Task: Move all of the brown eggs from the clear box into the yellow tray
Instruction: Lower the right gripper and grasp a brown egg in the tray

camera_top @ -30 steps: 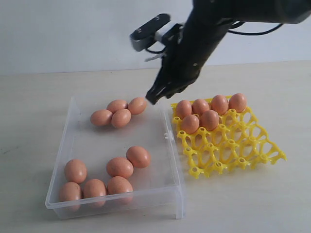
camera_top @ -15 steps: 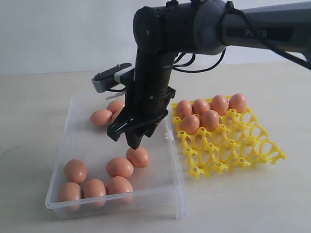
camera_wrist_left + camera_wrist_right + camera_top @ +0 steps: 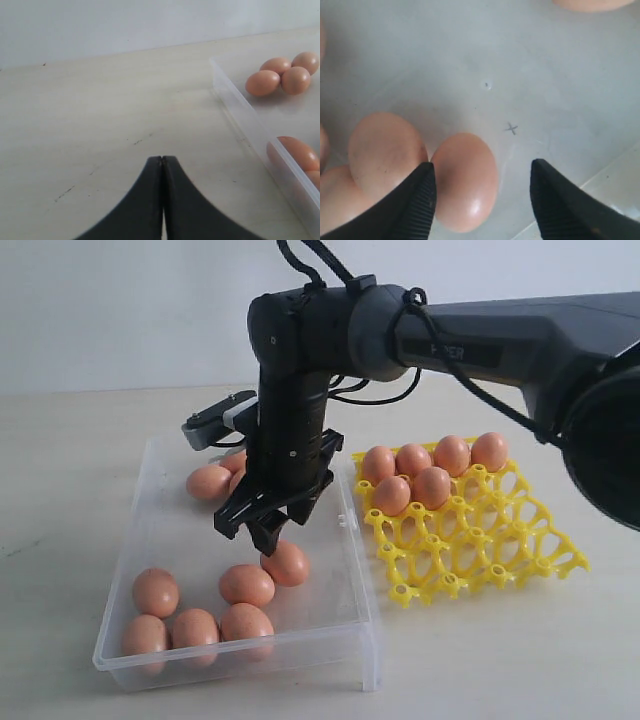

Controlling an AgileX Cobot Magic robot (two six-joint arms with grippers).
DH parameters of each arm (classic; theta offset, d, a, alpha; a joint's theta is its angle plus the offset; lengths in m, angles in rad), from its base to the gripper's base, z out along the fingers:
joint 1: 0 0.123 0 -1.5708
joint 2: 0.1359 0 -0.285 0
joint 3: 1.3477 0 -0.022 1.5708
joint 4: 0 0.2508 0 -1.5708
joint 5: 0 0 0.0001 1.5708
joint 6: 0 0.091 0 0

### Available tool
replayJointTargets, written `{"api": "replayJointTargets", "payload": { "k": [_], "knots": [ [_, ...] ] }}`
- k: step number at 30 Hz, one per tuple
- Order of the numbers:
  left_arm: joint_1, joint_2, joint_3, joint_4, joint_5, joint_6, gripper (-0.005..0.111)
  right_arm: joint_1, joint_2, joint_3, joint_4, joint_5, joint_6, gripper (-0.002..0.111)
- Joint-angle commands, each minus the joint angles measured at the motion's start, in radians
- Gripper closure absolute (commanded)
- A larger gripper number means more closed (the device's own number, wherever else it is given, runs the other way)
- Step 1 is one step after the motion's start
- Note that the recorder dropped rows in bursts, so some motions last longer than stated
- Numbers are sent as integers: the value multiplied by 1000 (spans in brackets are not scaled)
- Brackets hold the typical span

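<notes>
The clear box (image 3: 165, 465) lies left of the yellow tray (image 3: 520, 540). Several brown eggs lie in the box: a cluster near its front left corner (image 3: 156, 592), a pair in the middle (image 3: 246, 584), more at the back (image 3: 208, 482). Several eggs (image 3: 432, 486) sit in the tray's back cups. My right gripper (image 3: 252, 530) hangs open just above the middle egg (image 3: 286, 563); in the right wrist view that egg (image 3: 465, 180) lies between the spread fingers, close to one fingertip (image 3: 422, 192). My left gripper (image 3: 162, 159) is shut, empty, over bare table beside the box (image 3: 250, 135).
The box's low walls and side clasp (image 3: 347, 522) stand between the eggs and the tray. Another egg (image 3: 382, 155) touches the one under my right gripper. Bare table (image 3: 500, 660) lies in front of the tray.
My right gripper went from shut near the box's back edge to open, dropping into the box and settling lower over the middle egg.
</notes>
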Motion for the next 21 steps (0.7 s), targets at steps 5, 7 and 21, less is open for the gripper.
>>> {"api": "replayJointTargets", "payload": {
  "k": [5,7,21],
  "knots": [
    [-1,-6,-5,-4,-8,-3,107,16,65,-55,-16,24,-34,53],
    [-1,-6,-5,-4,-8,-3,107,15,73,-55,-16,24,-34,53],
    [-1,-6,-5,-4,-8,-3,107,13,-44,-30,-87,-204,-25,108]
  ]
}}
